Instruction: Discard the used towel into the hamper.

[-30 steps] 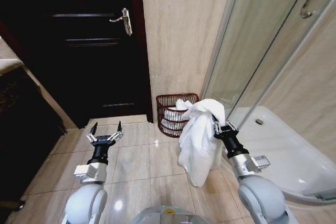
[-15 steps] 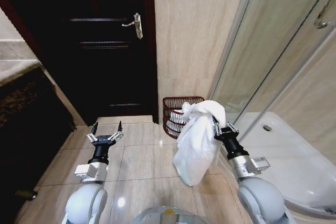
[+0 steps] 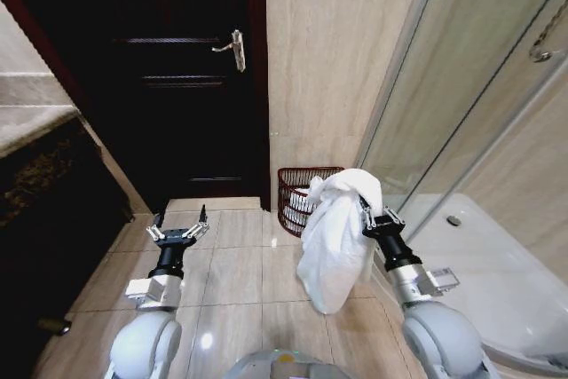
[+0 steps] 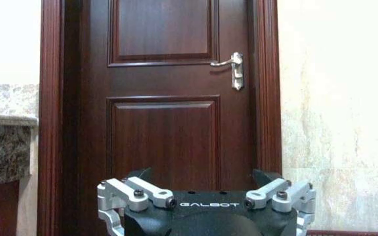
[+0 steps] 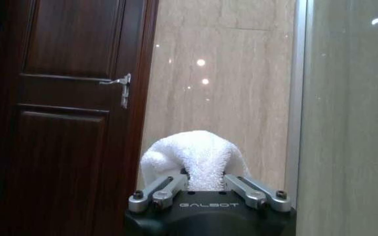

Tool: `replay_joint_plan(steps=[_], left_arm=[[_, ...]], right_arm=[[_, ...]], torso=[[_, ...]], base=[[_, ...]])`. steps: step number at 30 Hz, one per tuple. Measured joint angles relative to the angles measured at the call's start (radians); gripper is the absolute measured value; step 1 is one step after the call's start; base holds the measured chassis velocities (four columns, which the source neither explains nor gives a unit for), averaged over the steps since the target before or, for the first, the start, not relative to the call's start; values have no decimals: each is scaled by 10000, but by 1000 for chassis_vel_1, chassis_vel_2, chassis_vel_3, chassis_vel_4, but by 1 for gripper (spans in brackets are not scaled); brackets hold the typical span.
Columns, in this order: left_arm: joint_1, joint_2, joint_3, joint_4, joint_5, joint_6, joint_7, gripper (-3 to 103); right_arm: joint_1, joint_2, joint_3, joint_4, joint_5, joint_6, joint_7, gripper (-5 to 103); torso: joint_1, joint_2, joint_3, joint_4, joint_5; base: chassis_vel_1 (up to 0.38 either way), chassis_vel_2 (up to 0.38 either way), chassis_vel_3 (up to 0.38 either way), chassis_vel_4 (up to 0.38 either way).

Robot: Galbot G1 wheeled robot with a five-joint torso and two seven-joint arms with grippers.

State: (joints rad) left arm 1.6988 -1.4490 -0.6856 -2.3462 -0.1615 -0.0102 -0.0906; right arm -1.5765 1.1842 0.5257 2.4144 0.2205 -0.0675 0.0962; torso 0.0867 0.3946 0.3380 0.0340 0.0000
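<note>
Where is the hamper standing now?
In the head view the hamper stands on the floor against the tiled wall, between the dark door and the shower glass.

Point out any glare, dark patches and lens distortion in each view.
Head view: wide-angle bend bows the door frame and shower glass; the door is nearly black; a glare spot shines on the floor tiles. Right wrist view: small light reflections dot the wall tile above the white towel. Left wrist view: evenly lit, lines straight.

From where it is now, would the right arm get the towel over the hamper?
Probably yes. The right gripper, shut on the towel, hangs just short of the hamper, with the towel overlapping its front in the head view. The open left gripper is well aside.
</note>
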Motion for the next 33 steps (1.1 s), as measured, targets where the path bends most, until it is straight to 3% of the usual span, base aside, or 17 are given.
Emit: replay_joint_plan(steps=[9,22,33], left_arm=[[79,-33,41,95,-83,-147,62,100],[310,-230,42,123,174,-323,58,100],[289,-253,28,97,184,-336,39,100]], right_arm=[[100,39,34,-201,12,162,-38,12],[347,81,158,-691,414,365,-195,12],[430,33,109,-757,466,375,-239,12]], torso=[[105,308,206,0,0],[101,299,197,0,0],[91,256,173,-2,1]], base=[[0,0,0,0],[-16,13,12,-15],[-144,149,135,-140]])
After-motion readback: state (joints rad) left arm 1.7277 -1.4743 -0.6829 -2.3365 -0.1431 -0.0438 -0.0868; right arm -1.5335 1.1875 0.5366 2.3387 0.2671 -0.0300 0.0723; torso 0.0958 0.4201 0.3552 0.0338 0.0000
